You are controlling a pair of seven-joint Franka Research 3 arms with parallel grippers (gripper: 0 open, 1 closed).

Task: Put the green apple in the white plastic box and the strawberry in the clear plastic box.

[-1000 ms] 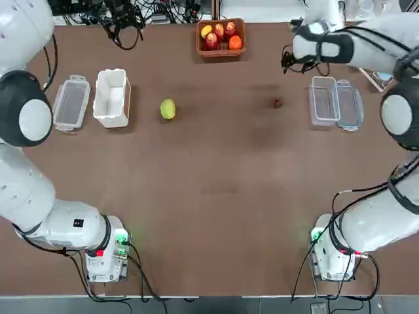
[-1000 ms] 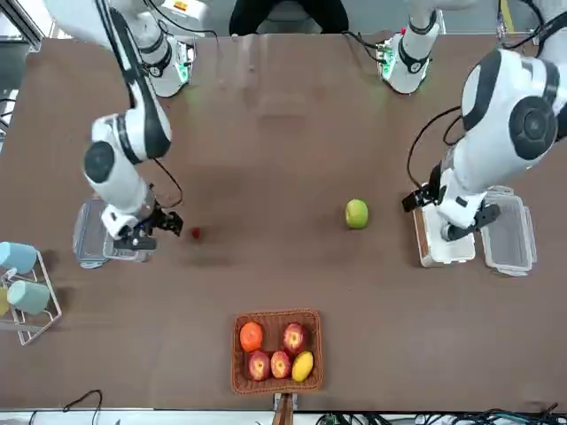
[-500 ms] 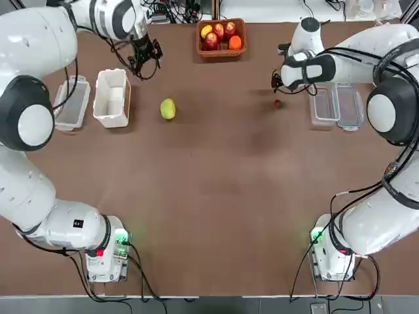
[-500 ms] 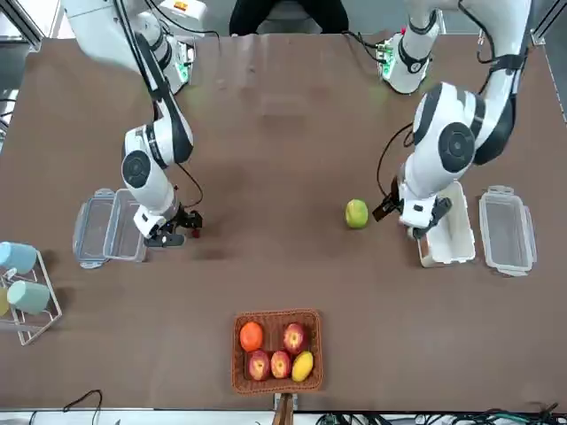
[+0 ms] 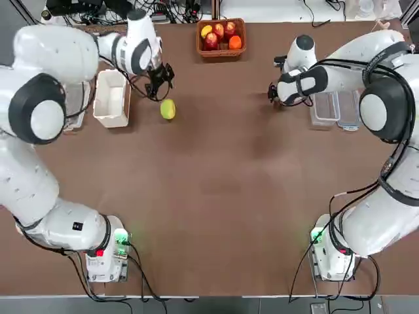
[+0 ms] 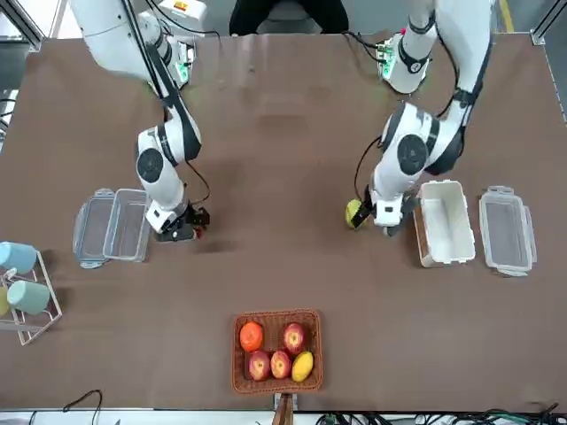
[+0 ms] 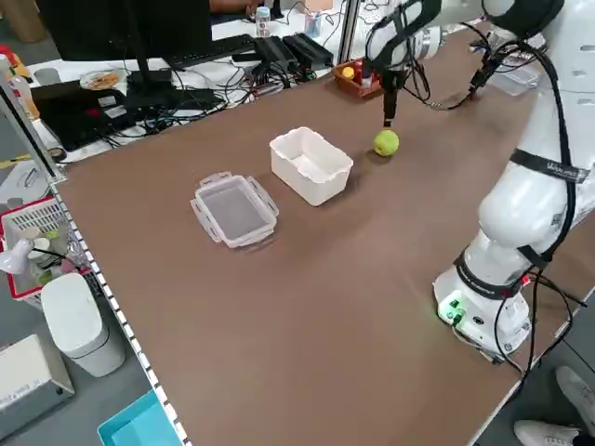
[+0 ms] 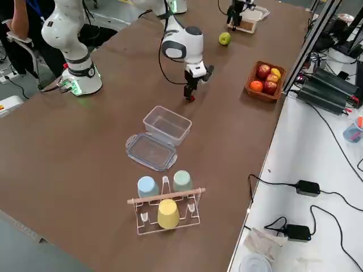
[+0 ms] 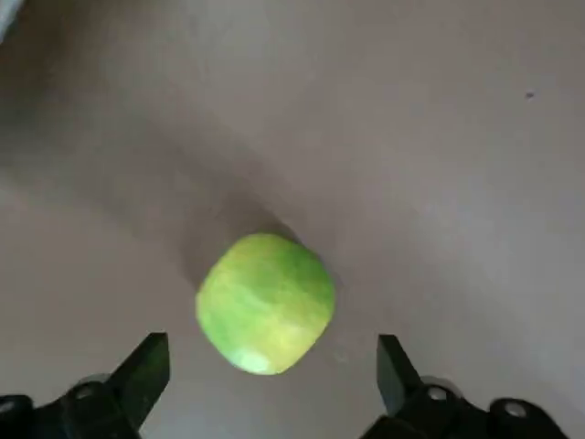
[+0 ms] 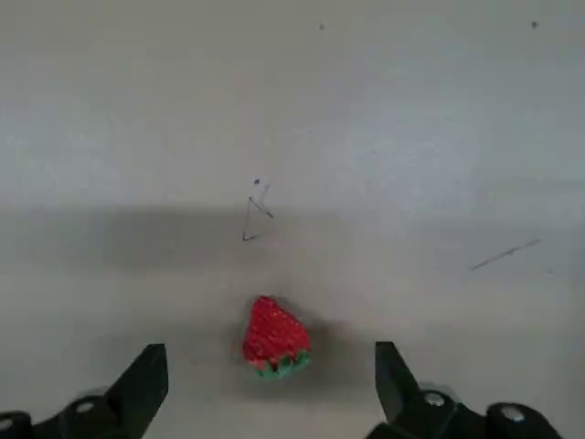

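The green apple (image 5: 167,109) lies on the brown table just right of the white plastic box (image 5: 111,98). My left gripper (image 5: 161,90) hovers over the apple (image 9: 265,302), open, with one finger on either side and no contact. The tiny strawberry (image 10: 274,337) lies on the table left of the clear plastic box (image 5: 325,103) and its bluish lid (image 5: 350,108). My right gripper (image 5: 275,98) stands open just above the strawberry (image 8: 190,98) and hides it in the top view.
A basket (image 5: 221,36) of red, yellow and orange fruits sits at the table's far edge. A lone clear lid (image 7: 234,208) lies beside the white box (image 7: 311,164). A rack of cups (image 8: 164,201) stands past the clear box (image 8: 167,124).
Both arms have swung in from near the boxes and come down. The left gripper now hangs over the apple, the right gripper over the strawberry. Neither fruit has moved.
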